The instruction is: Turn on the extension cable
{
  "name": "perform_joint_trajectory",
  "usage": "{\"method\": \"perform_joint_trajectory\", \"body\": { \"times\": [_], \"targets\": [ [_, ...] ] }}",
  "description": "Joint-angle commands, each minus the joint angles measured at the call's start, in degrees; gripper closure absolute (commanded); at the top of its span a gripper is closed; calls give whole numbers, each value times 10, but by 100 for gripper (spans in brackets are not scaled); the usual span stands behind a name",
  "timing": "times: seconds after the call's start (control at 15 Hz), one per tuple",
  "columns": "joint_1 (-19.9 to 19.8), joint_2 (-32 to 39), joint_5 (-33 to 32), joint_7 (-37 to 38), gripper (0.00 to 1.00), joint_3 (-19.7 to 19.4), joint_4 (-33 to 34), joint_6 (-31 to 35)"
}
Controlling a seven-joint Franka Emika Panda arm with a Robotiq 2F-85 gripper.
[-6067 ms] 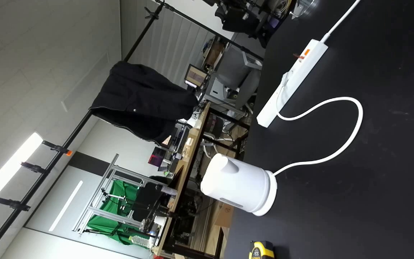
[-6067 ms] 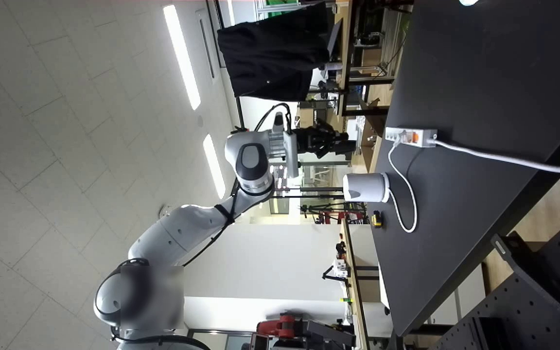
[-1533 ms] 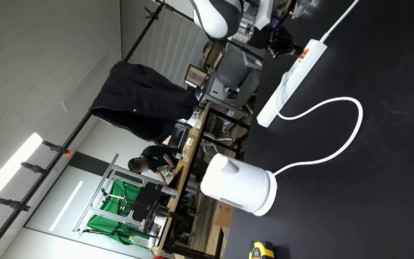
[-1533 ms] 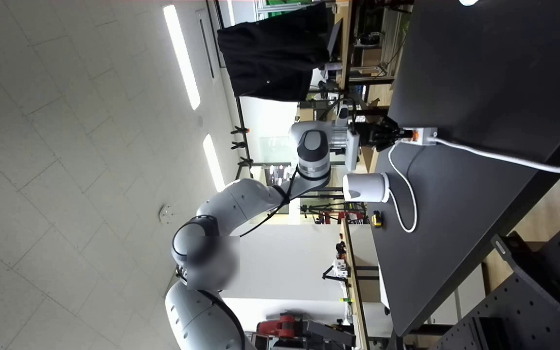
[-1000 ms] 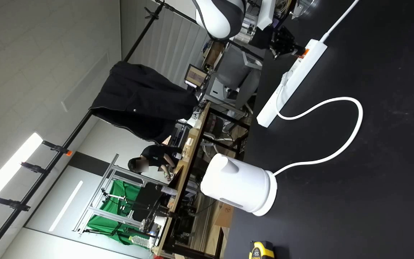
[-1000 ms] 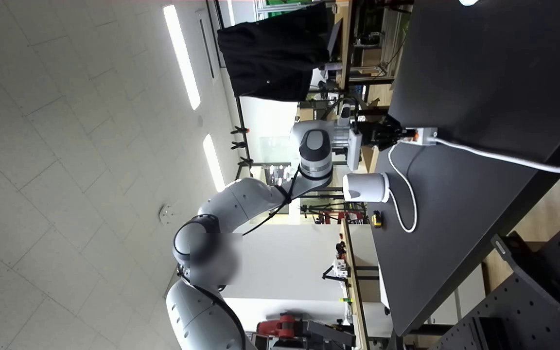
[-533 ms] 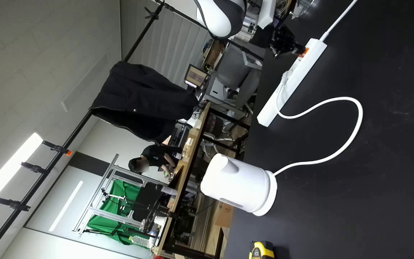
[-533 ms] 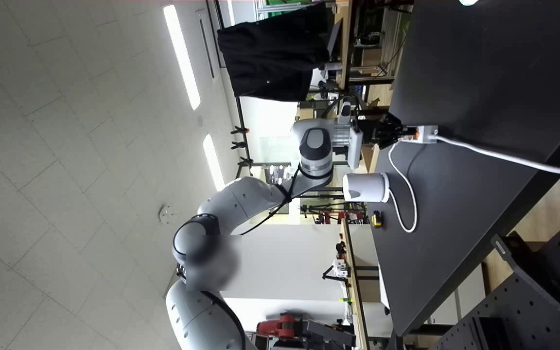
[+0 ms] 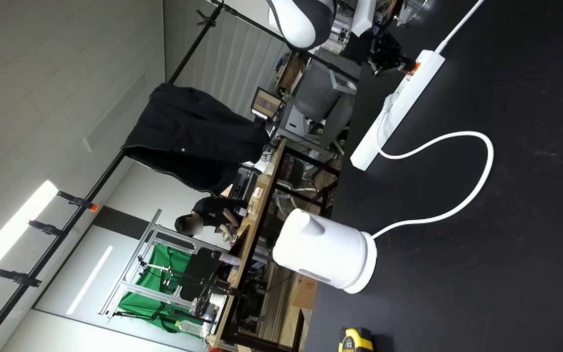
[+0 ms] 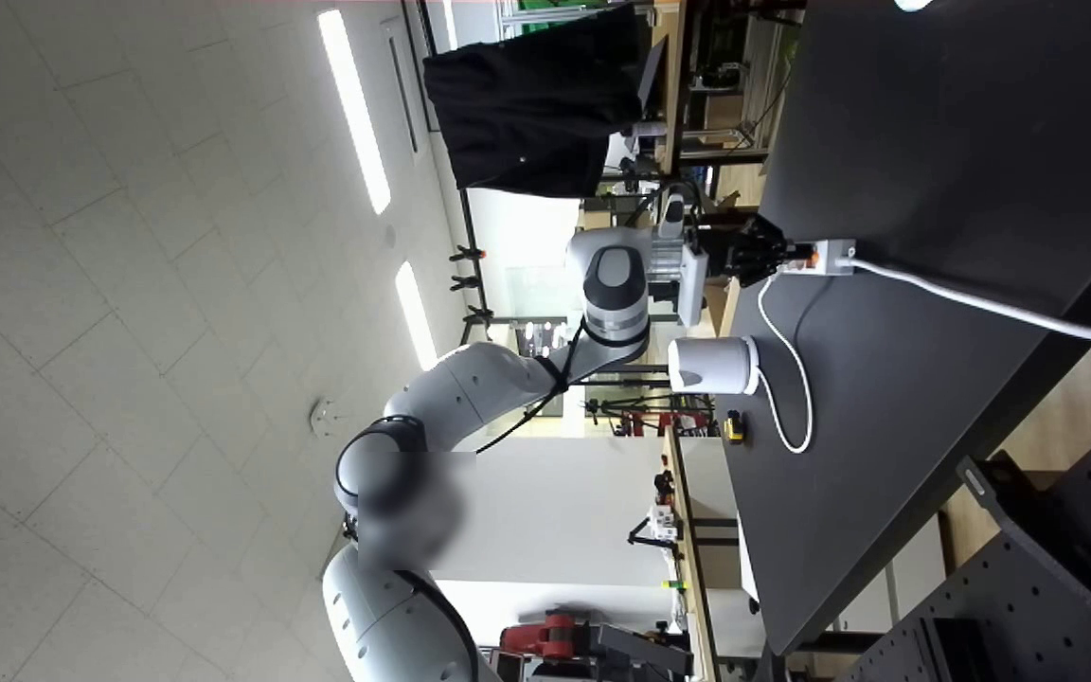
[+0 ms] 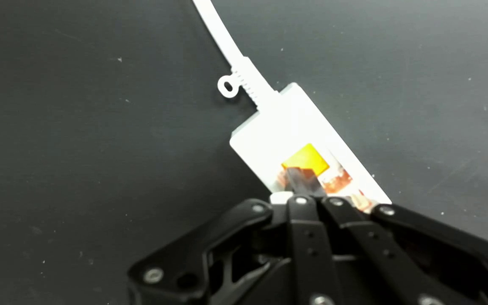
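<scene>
The extension cable, a long white power strip, lies on the black table in both exterior views [image 9: 401,107] [image 10: 837,258]. Its cord end shows in the wrist view [image 11: 273,131]. The square switch [image 11: 307,157] looks bright yellow-orange there. My gripper [image 11: 304,178] is shut with nothing visible between its fingers. Its tips are down at the switch and cover the lower part of it; they seem to touch it. In both exterior views the gripper [image 9: 411,67] [image 10: 807,254] points straight down onto the strip's switch end. The strip's far part is hidden in the wrist view.
A white kettle [image 9: 325,249] [image 10: 711,366] stands beside the strip; its white cord [image 9: 489,161] loops over the table to a plug [image 9: 390,103] in the strip. A yellow-black tape measure [image 9: 356,341] lies beyond the kettle. The strip's supply cord [image 10: 981,303] runs off the table edge.
Compared with the oldest frames, my gripper has come down from above the table onto the switch. Over the last second the strip has slid slightly toward its cord end along with the gripper tips.
</scene>
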State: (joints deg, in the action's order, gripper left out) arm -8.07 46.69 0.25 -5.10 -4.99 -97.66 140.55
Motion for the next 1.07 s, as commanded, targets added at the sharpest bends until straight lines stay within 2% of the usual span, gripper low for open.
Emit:
{"method": "perform_joint_trajectory", "body": {
  "times": [0.0, 1.0],
  "targets": [
    [-3, 1, -4, 2, 99, 3, 2, -1],
    [1, -5, -10, 6, 100, -2, -4, 0]
  ]
}}
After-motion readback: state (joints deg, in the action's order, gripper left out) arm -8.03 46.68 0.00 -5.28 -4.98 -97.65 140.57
